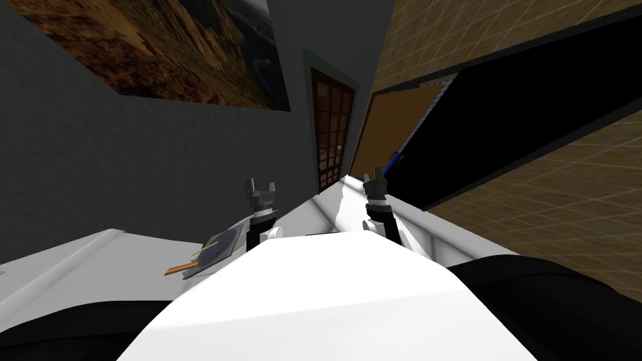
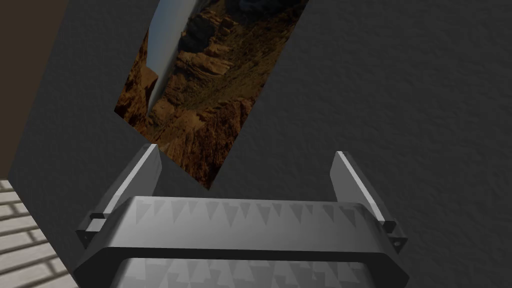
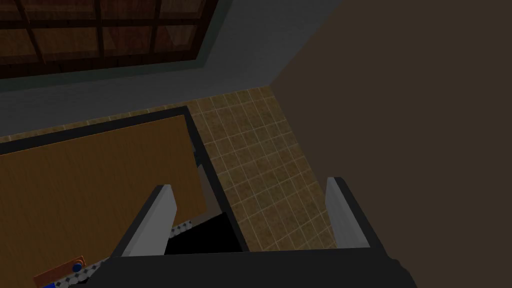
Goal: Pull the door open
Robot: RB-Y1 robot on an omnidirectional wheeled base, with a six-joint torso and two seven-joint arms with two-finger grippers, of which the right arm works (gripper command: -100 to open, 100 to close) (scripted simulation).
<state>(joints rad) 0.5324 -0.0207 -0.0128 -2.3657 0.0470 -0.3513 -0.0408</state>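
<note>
Left gripper [image 2: 246, 150] idle, fingers spread wide, pointing at the grey wall [image 2: 400, 100]. Right gripper [image 3: 248, 183] also wide and empty, short of the door [image 3: 90, 190], an orange-brown slab ahead-right that looks ajar. Take the handle [image 3: 75, 267] near its free edge. Expect it rigid and hinged, knob small and maybe slippery. Black area [image 3: 200, 240] beyond.

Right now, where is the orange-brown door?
In the head view, the orange-brown door stands ahead on my right, just past the right claw, beside the black area.
</note>
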